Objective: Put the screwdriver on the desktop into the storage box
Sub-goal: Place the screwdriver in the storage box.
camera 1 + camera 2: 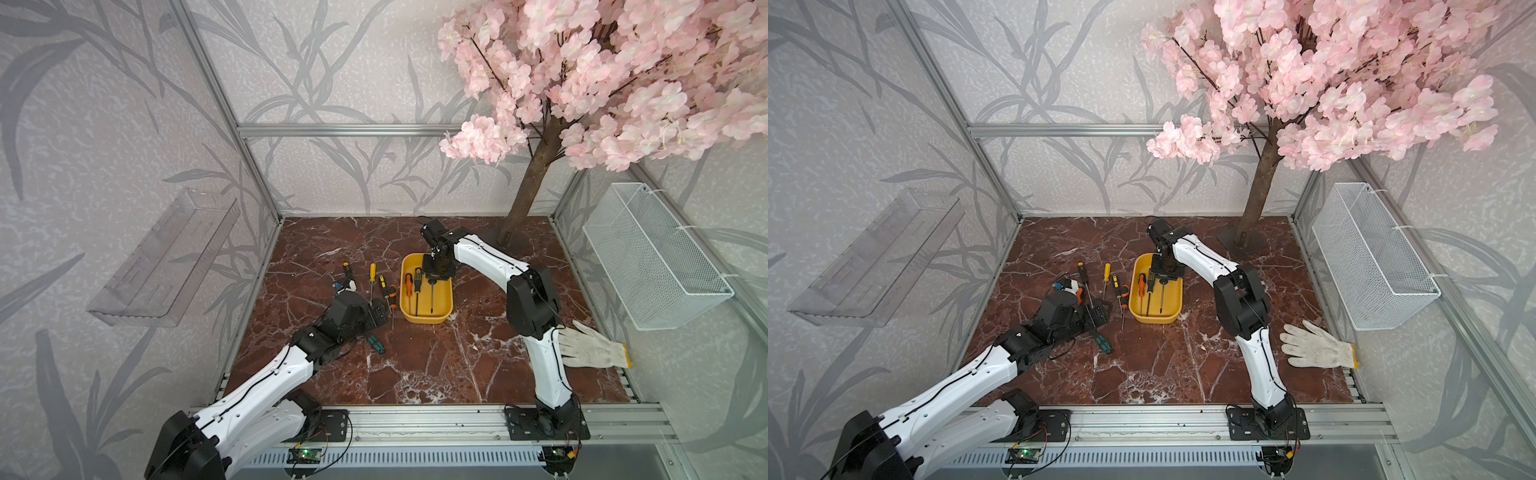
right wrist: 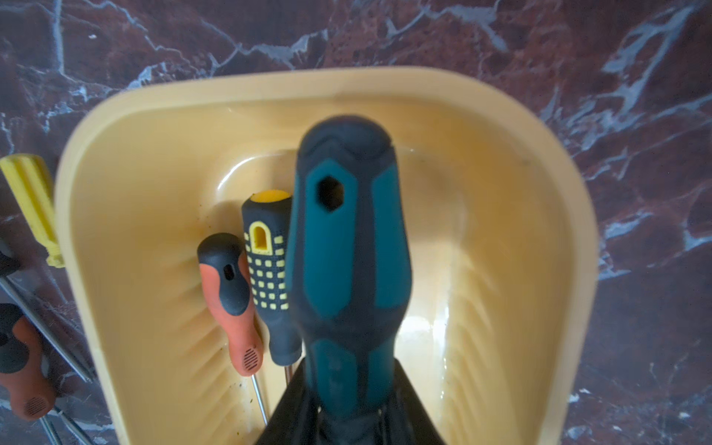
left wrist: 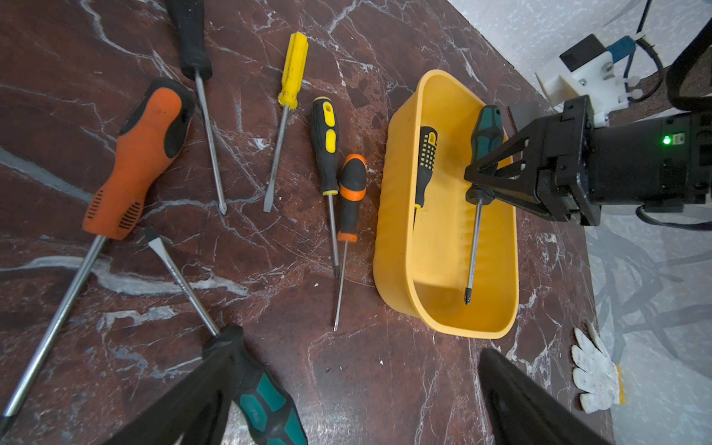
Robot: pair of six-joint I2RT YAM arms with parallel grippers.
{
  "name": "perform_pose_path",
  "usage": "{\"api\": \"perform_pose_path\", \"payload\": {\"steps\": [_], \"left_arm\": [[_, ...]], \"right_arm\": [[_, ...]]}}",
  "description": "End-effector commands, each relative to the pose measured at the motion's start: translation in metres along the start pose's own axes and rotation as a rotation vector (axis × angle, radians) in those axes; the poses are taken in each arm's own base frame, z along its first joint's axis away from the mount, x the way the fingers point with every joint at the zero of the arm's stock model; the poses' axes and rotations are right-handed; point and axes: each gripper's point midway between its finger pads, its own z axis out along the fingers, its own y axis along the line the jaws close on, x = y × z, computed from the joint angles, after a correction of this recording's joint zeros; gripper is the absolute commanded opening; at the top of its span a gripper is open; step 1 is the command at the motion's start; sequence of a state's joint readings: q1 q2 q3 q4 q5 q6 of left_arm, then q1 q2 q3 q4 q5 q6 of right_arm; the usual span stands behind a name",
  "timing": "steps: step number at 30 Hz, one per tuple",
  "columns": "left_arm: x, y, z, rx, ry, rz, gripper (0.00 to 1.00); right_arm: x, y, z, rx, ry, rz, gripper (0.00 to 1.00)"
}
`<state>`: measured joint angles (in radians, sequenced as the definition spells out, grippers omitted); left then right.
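- Yellow plastic is catching our eye first: the storage box (image 1: 443, 297) is sitting on the desktop (image 1: 415, 365), just right of the frame's centre in both top views.
- We are watching the right gripper (image 3: 477, 185) hanging over the box, its jaws pinching the teal-handled screwdriver (image 3: 486, 131) where handle meets shaft.
- That screwdriver is stretching lengthwise above the box's inside, and we are failing to tell whether its tip is touching the floor.
- We are counting two more resting inside the box: a dotted black-and-yellow screwdriver (image 3: 425, 162) and a small orange screwdriver (image 2: 231, 300).
- We are finding the left gripper (image 3: 356, 343) low over the desktop, left of the box in the top views, its jaws spread wide and gripping nothing.
- One of its fingers (image 3: 192, 393) is overlapping a second teal screwdriver (image 3: 266, 400) lying on the desktop; contact we are unable to judge.
- Lying on the desktop left of the box, we are seeing a big orange screwdriver (image 3: 142, 154), a black screwdriver (image 3: 190, 38), a yellow screwdriver (image 3: 293, 69), a black-and-yellow screwdriver (image 3: 325, 146) and an orange-and-black screwdriver (image 3: 351, 192).
- We are also noticing a white glove (image 1: 590, 347) lying at the lower right of the desktop.
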<state>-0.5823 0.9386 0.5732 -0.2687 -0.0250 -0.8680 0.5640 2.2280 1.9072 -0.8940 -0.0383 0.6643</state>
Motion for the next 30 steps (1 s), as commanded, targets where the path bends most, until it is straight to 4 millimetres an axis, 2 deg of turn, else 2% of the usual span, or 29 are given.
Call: {"api": "perform_pose_path", "payload": {"steps": [1,9,25,30], "left_arm": [[0.001,0.007,-0.002,-0.024,-0.005,-0.005,1.0],[0.002,0.008,0.001,-0.029,0.004,-0.008,1.0],[0.002,0.011,0.001,-0.038,0.002,-0.009,1.0],[0.002,0.012,0.0,-0.038,0.0,-0.011,1.0]], "right_arm": [[-0.006,0.008,0.005,-0.015,-0.013,0.013,0.22],[-0.003,0.008,0.019,-0.012,0.009,0.003,0.22],[-0.001,0.016,0.027,-0.016,0.023,-0.012,0.24],[0.0,0.017,0.027,-0.013,0.026,-0.016,0.29]]}}
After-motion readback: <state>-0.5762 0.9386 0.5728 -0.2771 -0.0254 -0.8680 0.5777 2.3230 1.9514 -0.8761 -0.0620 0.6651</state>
